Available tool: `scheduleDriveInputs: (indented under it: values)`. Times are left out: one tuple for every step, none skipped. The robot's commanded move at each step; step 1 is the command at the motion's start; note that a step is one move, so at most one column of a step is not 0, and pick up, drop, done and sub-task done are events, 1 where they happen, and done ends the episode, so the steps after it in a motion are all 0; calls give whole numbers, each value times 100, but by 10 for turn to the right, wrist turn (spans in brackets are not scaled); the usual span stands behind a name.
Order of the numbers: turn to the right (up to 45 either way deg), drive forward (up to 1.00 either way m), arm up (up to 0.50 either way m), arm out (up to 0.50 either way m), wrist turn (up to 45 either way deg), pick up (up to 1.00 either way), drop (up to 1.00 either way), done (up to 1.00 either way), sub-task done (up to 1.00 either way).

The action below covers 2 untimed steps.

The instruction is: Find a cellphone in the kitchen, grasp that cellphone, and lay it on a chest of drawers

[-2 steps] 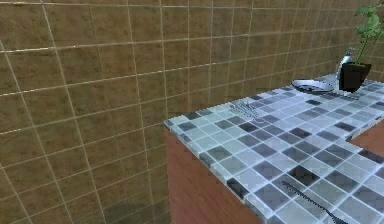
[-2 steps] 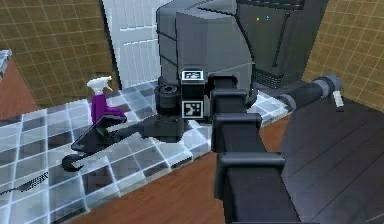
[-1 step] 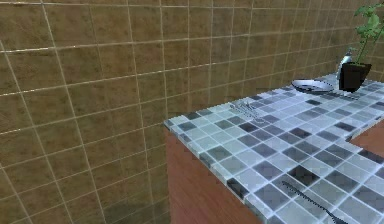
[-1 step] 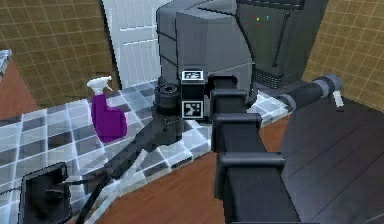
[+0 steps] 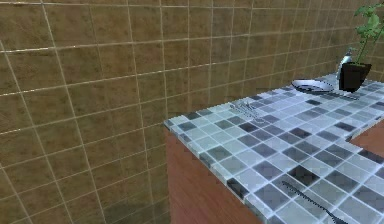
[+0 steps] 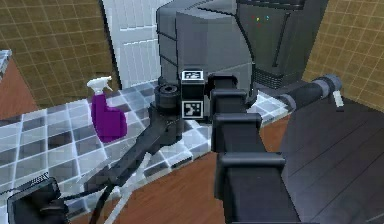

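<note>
Just beside pincer (image 6: 88,196), dark slab (image 6: 35,195)

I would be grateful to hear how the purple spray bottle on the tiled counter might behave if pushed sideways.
The purple spray bottle stands upright, taller than wide, so a high push would probably tip it. Its body looks like smooth plastic: likely light, and apt to slide on the tiled counter.

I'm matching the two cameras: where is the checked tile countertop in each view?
Forward view: the checked countertop spans the lower right.
Arm side view: the checked countertop lies at the lower left, bearing a purple spray bottle.
Shared landmark: the brown tiled wall behind it.
</note>
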Motion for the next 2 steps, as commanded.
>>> scheduleDriveInputs:
  values:
    - [0, 0, 0, -16, 0, 0, 0, 0, 0]
    - [-450, 0, 0, 0, 0, 0, 0, 0, 0]
